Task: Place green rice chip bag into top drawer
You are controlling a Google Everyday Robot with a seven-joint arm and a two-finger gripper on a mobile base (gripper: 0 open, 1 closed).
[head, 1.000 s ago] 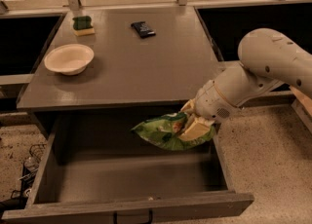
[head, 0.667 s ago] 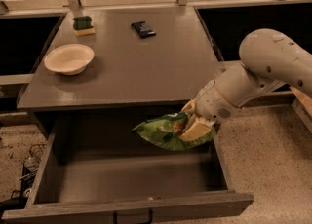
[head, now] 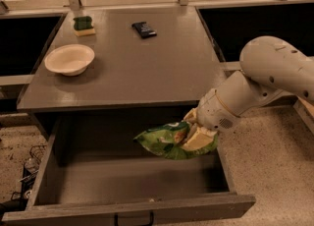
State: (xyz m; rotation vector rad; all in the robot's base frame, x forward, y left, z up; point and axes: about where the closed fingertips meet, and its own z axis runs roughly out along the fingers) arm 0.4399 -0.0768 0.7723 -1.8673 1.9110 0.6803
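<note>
Gripper (head: pixel 190 132) sits at the right side of the open drawer (head: pixel 196 208), just below the table's front edge, and is clamped on the bag (head: pixel 159 143). We see one pale finger (head: pixel 198 140) lying across the bag's right end. The other sits above it, partly hidden by foil.

Bag: green, crumpled, with white and tan print. It hangs in the air over the right half of the drawer's inside, long axis roughly left-right. Its left end pokes out free toward the drawer's middle. As far as we can see it touches neither the drawer's bottom nor its walls.

Arm (head: pixel 265 75): white, comes in from the right past the table's right front corner, with the wrist angled down and left into the drawer opening.

Drawer: pulled well out, grey, shallow, nearly table-wide. Dark handle (head: pixel 133 218) at the middle of its front board.

Table (head: pixel 147 68): grey top.
- Bowl (head: pixel 69 59): white, upright, near the left edge.
- Sponge (head: pixel 84 25): green over yellow, back left, behind the bowl and apart from it.
- Packet (head: pixel 144 29): dark, flat, back middle, well apart from both.

Speckled floor (head: pixel 274 171) shows to the right of the drawer, under the arm.
</note>
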